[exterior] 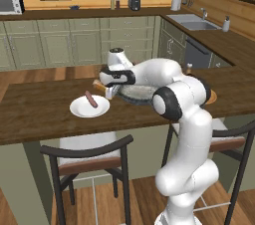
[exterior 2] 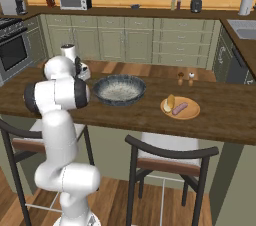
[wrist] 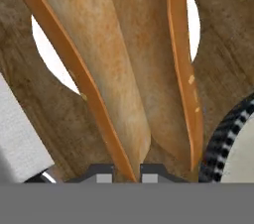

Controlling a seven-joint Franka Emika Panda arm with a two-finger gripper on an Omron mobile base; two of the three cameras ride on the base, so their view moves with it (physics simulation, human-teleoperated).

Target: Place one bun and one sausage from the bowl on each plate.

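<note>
My gripper (exterior: 112, 90) is shut on a golden-orange bun (exterior: 98, 85), held a little above the counter between the bowl (exterior: 135, 94) and the white plate (exterior: 89, 108). A reddish-brown sausage (exterior: 91, 99) lies on that white plate. In the hand view the bun (wrist: 129, 69) runs up from my gripper (wrist: 128, 173), with the white plate (wrist: 49, 54) below it and the bowl's rim (wrist: 233, 139) at the right edge. The dark grey bowl (exterior 2: 119, 90) looks empty inside. The orange plate (exterior 2: 187, 113) holds a bun (exterior 2: 170, 102) and a sausage (exterior 2: 180, 108).
Everything stands on a dark wooden counter (exterior: 45, 114). Two small shakers (exterior 2: 185, 77) stand behind the orange plate. Dark-framed stools (exterior: 89, 152) sit under the counter's near edge. My own arm hides most of the bowl in the left base view.
</note>
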